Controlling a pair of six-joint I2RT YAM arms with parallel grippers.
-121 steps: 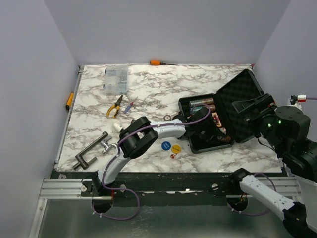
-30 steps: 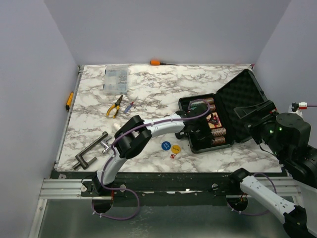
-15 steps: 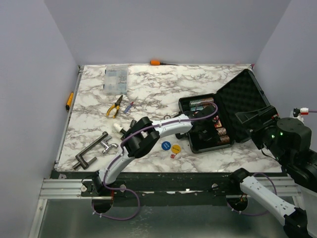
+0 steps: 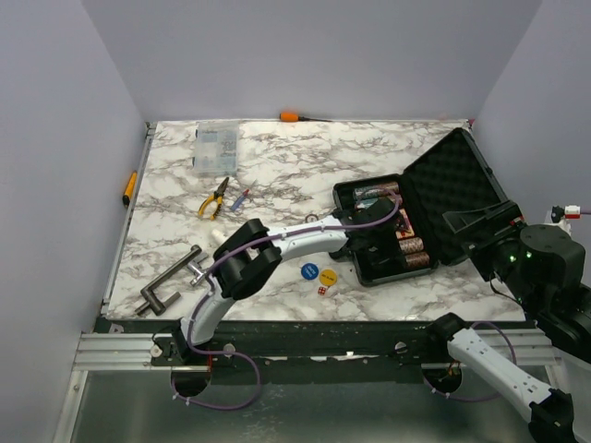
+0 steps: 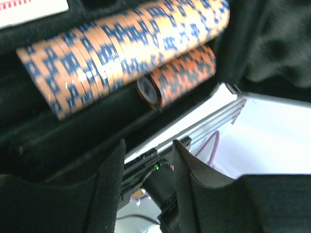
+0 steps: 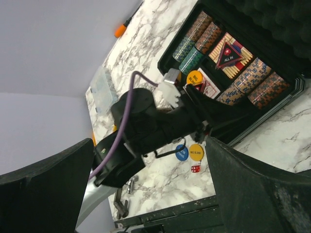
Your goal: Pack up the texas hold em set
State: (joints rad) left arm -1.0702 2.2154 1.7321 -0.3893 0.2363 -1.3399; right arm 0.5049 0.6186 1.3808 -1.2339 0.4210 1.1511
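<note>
My left gripper (image 5: 147,148) hung parted and empty before the chip stacks (image 5: 121,48) in the black case (image 4: 459,189), my right gripper (image 6: 149,145) wide apart and idle, as I judged the blue and yellow discs (image 4: 310,271) to the left of the left one needed fetching next.

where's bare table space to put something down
The widest bare stretch of table is at the back, between the clear box and the case. A smaller strip lies in front of the case, toward the right edge. It is crowded just left of the case, where the left arm reaches in past the blue disc, yellow disc and red die.
</note>
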